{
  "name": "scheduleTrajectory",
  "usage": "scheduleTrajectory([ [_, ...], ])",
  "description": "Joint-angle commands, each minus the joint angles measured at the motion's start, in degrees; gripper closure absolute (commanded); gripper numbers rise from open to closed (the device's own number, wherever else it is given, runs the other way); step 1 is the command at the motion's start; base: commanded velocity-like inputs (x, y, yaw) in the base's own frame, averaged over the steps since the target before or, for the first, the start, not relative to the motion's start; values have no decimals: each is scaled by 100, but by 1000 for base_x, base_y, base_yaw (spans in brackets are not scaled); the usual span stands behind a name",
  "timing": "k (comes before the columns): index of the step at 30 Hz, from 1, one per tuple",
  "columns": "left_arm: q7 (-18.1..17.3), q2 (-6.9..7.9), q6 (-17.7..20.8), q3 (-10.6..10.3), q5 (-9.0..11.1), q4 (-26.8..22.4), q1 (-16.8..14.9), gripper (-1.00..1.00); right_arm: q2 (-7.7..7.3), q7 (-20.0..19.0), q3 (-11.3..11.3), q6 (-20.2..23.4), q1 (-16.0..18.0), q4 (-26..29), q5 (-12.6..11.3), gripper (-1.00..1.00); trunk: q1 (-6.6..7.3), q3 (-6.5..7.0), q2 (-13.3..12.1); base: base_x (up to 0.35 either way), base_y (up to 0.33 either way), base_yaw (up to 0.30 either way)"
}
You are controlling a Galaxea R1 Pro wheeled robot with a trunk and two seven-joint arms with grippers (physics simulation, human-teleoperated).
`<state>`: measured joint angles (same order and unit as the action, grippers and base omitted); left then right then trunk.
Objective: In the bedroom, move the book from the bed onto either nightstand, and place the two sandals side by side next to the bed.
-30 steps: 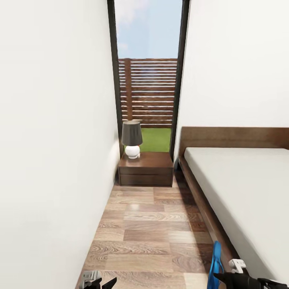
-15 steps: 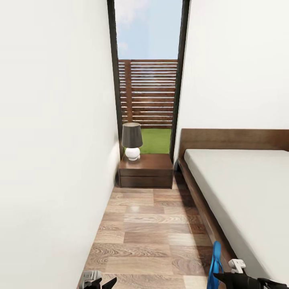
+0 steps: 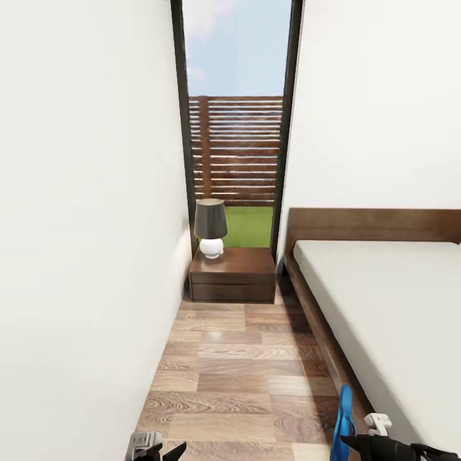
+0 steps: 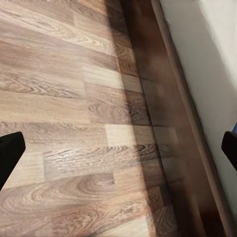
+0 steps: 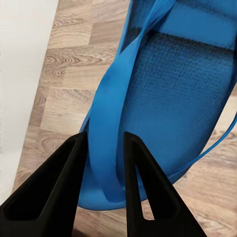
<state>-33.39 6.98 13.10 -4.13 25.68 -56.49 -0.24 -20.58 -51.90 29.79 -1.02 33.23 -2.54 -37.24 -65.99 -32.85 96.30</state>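
My right gripper holds a bright blue sandal well above the floor beside the bed. In the right wrist view both black fingers are shut on a strap of the sandal, which hangs over the wood planks. At the far end of the aisle stands the dark nightstand, next to the bed's headboard. My left gripper is low at the left; in its wrist view the left gripper is open and empty over the floor. The book is out of view.
A lamp with a dark shade stands on the nightstand's left half. A white wall closes the left side of the narrow wood-floor aisle. Behind the nightstand is a tall dark-framed window. The bed's dark frame runs along the floor.
The whole head view has shifted slightly, with the nightstand and headboard a little lower in the picture. Both grippers keep their places and the sandal stays held.
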Motion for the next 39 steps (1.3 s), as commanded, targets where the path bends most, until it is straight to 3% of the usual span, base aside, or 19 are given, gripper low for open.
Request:
scheduleTrajectory([
  [1, -1, 5, 52, -9, 60, -5, -2, -100, 2, -40, 53, -4, 8, -18, -55, 100, 23, 13, -38, 0, 0, 0],
  [39, -1, 5, 52, -9, 60, -6, -2, -100, 2, -39, 53, -1, 8, -18, -66, 100, 858, 692, -1562, 0, 0, 0],
])
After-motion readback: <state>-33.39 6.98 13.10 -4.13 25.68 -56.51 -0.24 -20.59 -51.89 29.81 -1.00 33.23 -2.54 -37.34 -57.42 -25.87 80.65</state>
